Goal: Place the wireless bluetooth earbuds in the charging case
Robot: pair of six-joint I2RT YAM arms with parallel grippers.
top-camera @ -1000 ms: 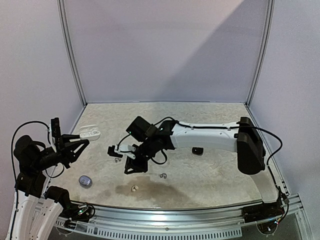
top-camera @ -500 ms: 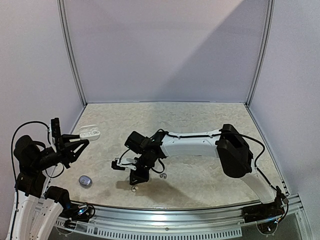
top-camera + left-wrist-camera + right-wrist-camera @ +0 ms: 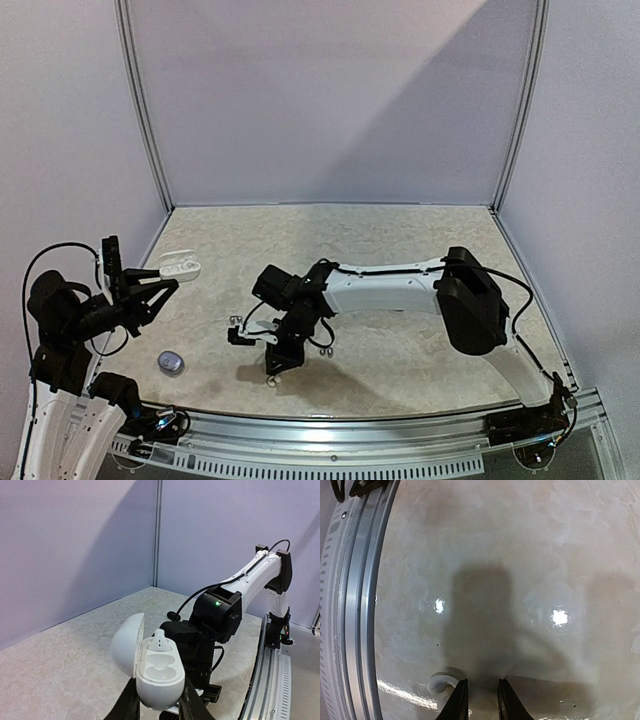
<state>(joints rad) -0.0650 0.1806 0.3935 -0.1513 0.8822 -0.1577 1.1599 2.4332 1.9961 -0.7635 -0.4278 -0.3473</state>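
Right wrist cam: right gripper (image 3: 482,700) fingers narrowly parted, empty, w/ white earbud (image 3: 440,684) on table (image 3: 520,555) just outside them toward the rail (image 3: 355,605), long axis poss. crosswise (frame edge, unclear); left gripper (image 3: 159,707) clamps open charging case (image 3: 155,672) well apart, so right arm nearer.

**What I cannot make out**

My right gripper (image 3: 480,702) has its fingers cut off behind the tips by the wrist view's bottom edge. The white bud (image 3: 439,684) just beside that gripper is partly hidden behind one finger. From above it still shows just below the gripper's tips. Grey specks (image 3: 234,319) near the gripper are too small to name.
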